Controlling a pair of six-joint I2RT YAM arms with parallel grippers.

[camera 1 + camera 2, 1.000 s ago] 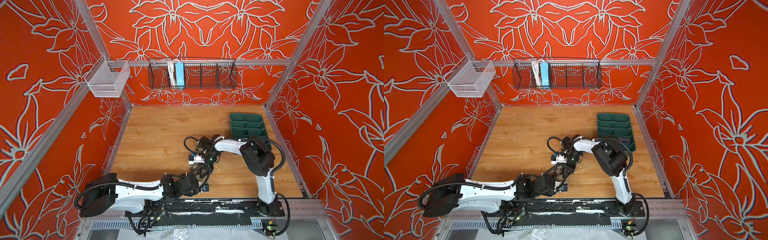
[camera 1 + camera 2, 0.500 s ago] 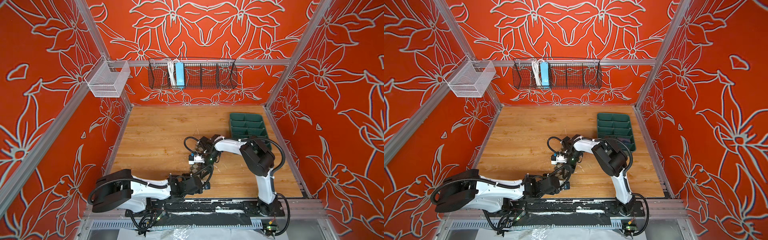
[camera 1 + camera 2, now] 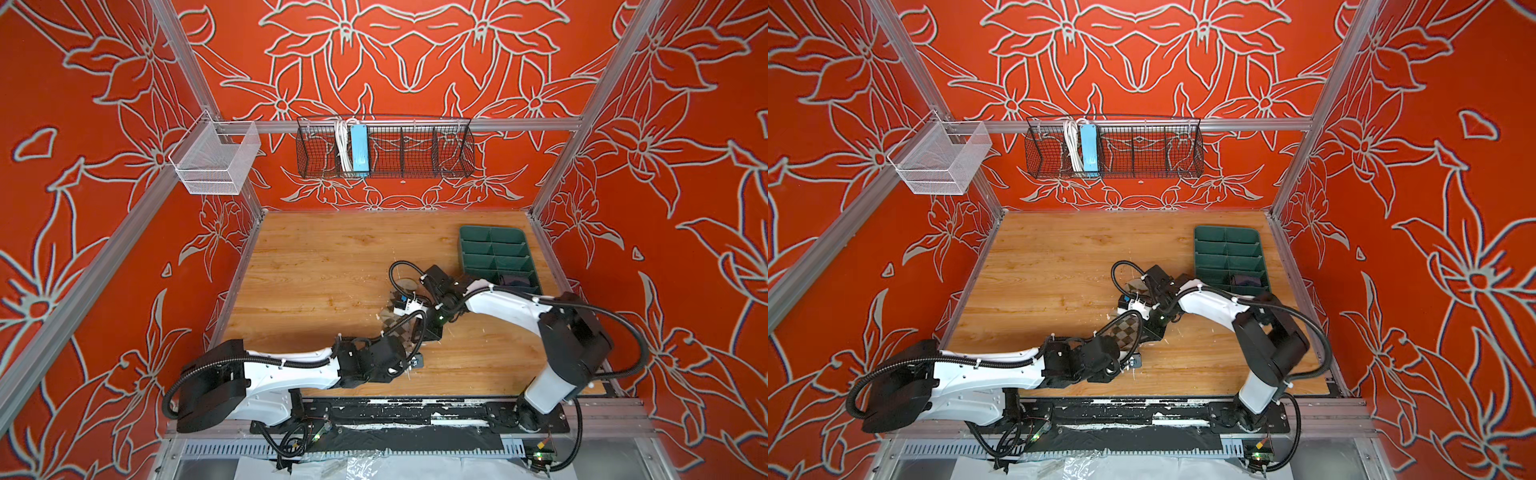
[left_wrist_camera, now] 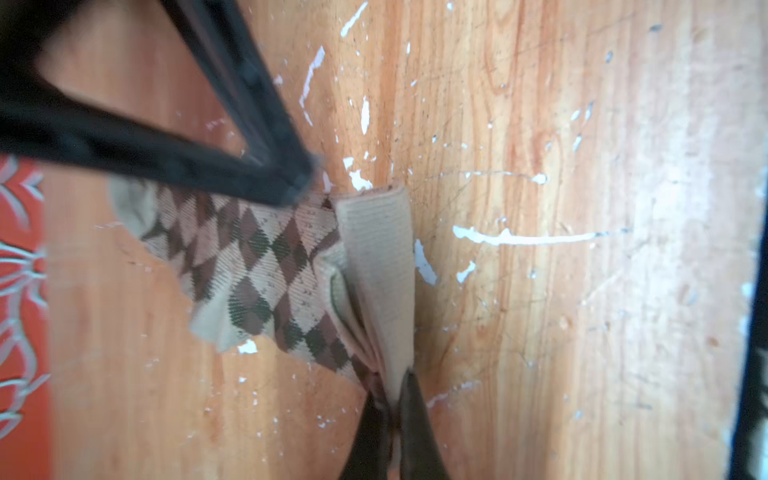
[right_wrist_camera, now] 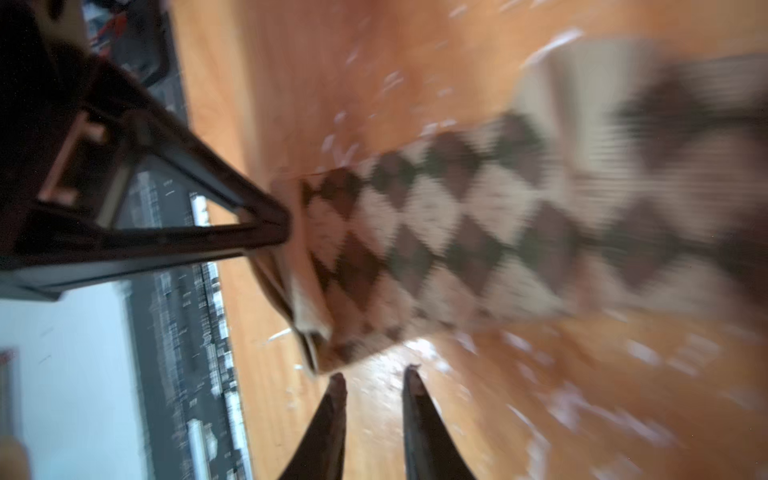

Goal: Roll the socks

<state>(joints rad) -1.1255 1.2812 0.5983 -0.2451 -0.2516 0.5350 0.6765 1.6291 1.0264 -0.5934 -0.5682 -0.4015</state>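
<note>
The beige argyle sock lies on the wooden floor, its plain cuff folded up. My left gripper is shut on the cuff's corner. One black finger of the right gripper rests at the sock's far edge. In the right wrist view my right gripper stands open with nothing between its fingers, just short of the sock. In both top views the sock is mostly hidden by the two wrists. The purple sock lies as a dark bundle in a green tray.
The green divided tray sits at the right of the floor, close behind the right arm. A black wire basket hangs on the back rail and a white mesh bin on the left rail. White flecks dot the boards.
My left gripper has closed on the sock's cuff and its arm has reached further in. My right gripper has opened and let go of the sock.
</note>
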